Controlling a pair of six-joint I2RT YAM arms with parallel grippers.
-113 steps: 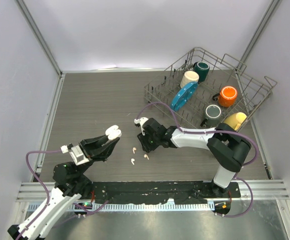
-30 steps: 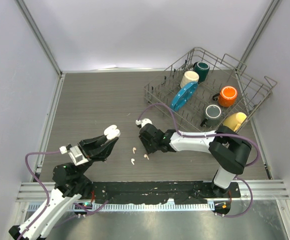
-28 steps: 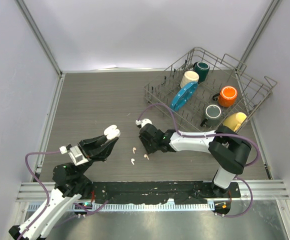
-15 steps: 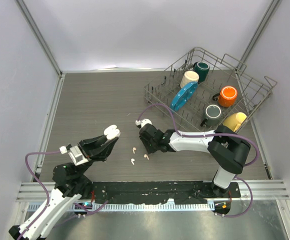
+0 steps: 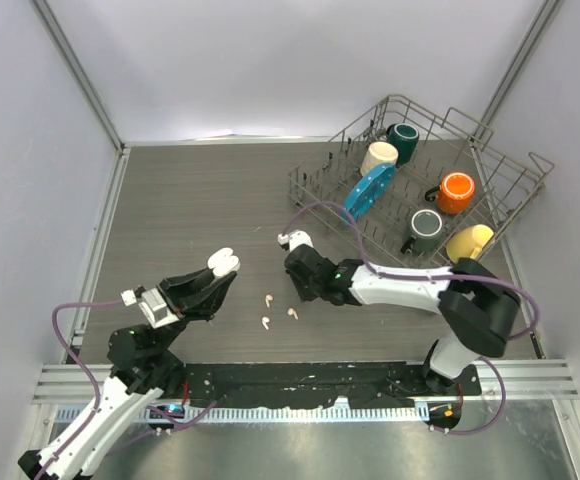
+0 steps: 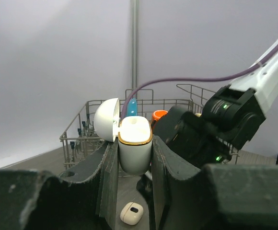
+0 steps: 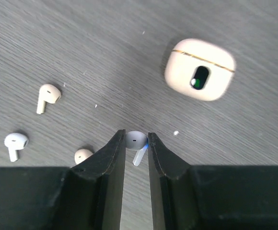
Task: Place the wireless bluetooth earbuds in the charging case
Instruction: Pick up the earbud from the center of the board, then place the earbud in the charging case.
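Earbud point(image 7: 135, 139) pinched in right gripper point(image 7: 136, 143); left gripper point(image 6: 134, 149) clamps open charging case point(image 6: 134, 138); three earbuds point(image 5: 267, 299) loose near case, none inserted.

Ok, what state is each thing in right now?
Left hand: shut on the white case.
White case: lid open.
Right hand: shut on one white earbud.
Other white earbud: loose on the table.
Beige earbuds: loose on the table.
Beige case: closed, on the table.
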